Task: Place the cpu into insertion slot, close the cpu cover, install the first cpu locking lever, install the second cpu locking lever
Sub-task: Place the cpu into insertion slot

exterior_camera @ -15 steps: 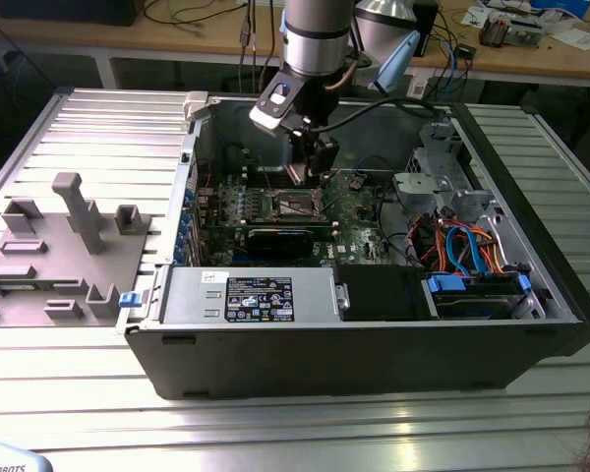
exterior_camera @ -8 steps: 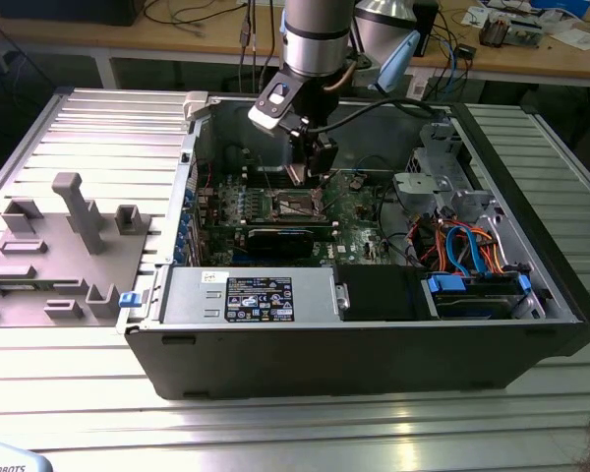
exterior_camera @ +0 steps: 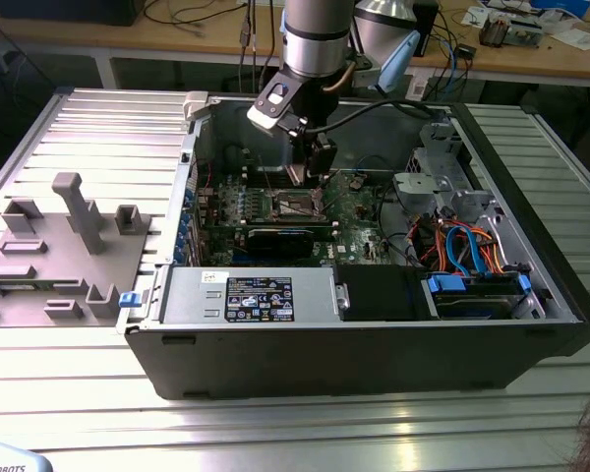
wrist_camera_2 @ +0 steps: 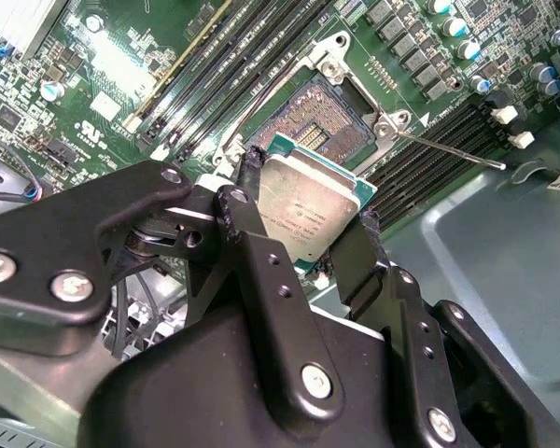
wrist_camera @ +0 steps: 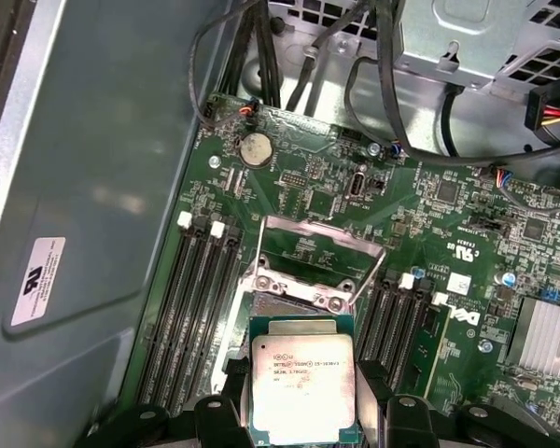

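While clamped on the chip, gripper (wrist_camera_2: 310, 196): black fingers (wrist_camera_2: 241, 217) pressed on two opposite edges of the cpu (wrist_camera: 302, 383); jaws closed on it, nothing else held.
Cpu: dull silver lid up, green rim showing; carried level above the board, just short of the insertion slot, not seated.
Insertion slot (wrist_camera_2: 322, 117): square socket with a pale metal rim; its contact field lies bare in the second wrist view and is partly hidden behind the chip in the first wrist view.
Cpu cover (wrist_camera: 322, 231): silvery frame swung up on its hinge, on the side of the socket away from the chip; it stands apart from the chip.
Locking lever (wrist_camera_2: 448, 149): thin wire rod, released, lying out from a socket corner across the memory slots (wrist_camera: 191, 308). Second lever: cannot tell.
Motherboard (wrist_camera: 299, 177): green, flat inside the open computer case (exterior_camera: 374, 354).
Progress, judged: first of four steps; cover and both levers not yet done.
Handling note, judged: keep the chip level and square to the rim, match its edge notches to the socket keys, and lower it straight down. Let go only once it sits flush.
Risk, judged: sliding or tilting on the contacts would bend them, and a drift toward the raised cover could snag the chip.
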### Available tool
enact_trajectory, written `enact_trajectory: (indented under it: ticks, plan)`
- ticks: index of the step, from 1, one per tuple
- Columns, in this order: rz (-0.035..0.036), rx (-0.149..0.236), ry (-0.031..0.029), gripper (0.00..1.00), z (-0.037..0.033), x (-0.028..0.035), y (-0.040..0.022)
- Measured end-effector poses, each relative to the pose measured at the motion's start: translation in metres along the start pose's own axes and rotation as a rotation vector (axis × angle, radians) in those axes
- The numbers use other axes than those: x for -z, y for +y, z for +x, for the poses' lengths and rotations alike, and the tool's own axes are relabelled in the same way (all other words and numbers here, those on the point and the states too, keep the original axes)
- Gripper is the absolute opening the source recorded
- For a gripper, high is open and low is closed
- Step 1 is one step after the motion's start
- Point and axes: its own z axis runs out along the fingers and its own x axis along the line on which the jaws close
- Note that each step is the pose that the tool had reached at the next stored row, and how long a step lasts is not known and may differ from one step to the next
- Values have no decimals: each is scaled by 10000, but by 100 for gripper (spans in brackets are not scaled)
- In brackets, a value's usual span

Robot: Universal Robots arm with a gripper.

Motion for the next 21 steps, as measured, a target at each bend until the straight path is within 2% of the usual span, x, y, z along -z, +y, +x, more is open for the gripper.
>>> enact_trajectory:
  ticks: [21]
  plan:
    - [-9, -831, -30, 54, 0, -25, -1]
